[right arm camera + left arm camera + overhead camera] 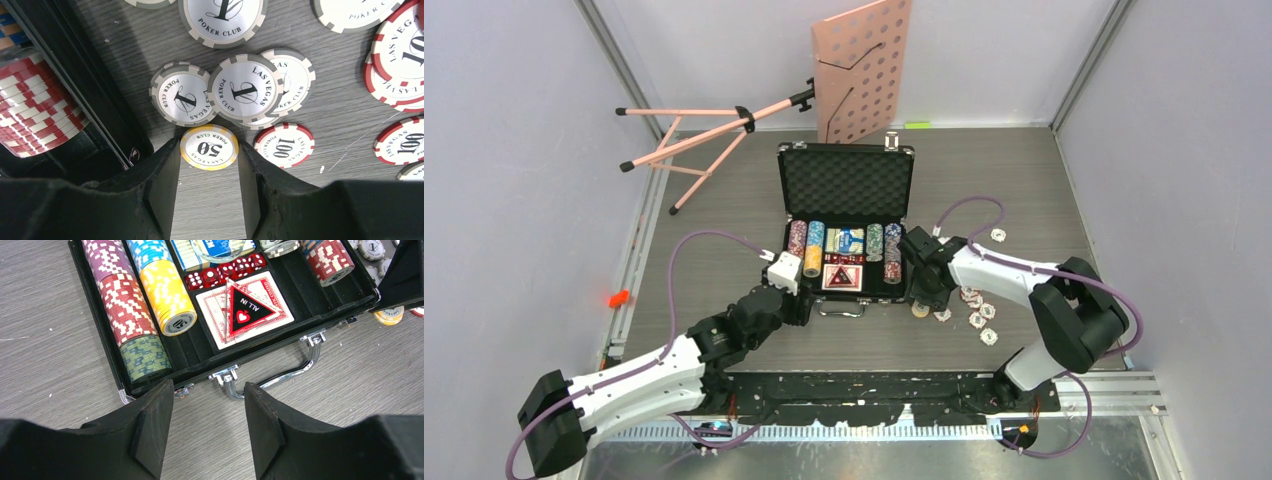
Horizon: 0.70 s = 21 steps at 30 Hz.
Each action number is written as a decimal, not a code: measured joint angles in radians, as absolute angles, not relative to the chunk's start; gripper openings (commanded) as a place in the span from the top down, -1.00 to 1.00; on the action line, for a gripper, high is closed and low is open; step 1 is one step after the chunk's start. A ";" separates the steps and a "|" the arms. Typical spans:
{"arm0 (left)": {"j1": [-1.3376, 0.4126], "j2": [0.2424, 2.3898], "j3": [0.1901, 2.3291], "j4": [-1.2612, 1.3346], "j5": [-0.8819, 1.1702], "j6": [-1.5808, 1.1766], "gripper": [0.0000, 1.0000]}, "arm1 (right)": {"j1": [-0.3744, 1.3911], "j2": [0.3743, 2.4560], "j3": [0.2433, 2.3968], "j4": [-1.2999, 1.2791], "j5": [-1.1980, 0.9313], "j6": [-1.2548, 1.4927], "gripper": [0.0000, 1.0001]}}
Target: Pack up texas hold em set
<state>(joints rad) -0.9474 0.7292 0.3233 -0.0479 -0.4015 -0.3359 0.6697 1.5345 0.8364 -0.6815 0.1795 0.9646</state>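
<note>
Grey tabletop is occupied centrally by the open black case. The left gripper is held wide and empty at its seven o'clock, left of the handle. The right gripper is set around an orange chip at four o'clock; whether it is clamped cannot be told.

The open case sits centred on the counter, chips, cards and dice inside. Behind it, at the far edge, a music stand. Loose chips lie right of it, one between my right fingers.
</note>
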 measured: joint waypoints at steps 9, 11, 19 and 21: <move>-0.947 0.749 0.323 -0.035 -0.398 -0.332 -0.16 | 0.666 1.453 0.807 -0.733 0.118 0.956 0.31; -0.947 0.756 0.323 -0.034 -0.393 -0.332 -0.17 | 0.666 1.408 0.807 -0.753 0.109 0.955 0.32; -0.947 0.760 0.323 -0.033 -0.364 -0.332 -0.20 | 0.666 1.343 0.807 -0.783 0.102 0.954 0.25; -0.947 0.762 0.323 -0.030 -0.363 -0.332 -0.21 | 0.666 1.353 0.808 -0.781 0.103 0.954 0.23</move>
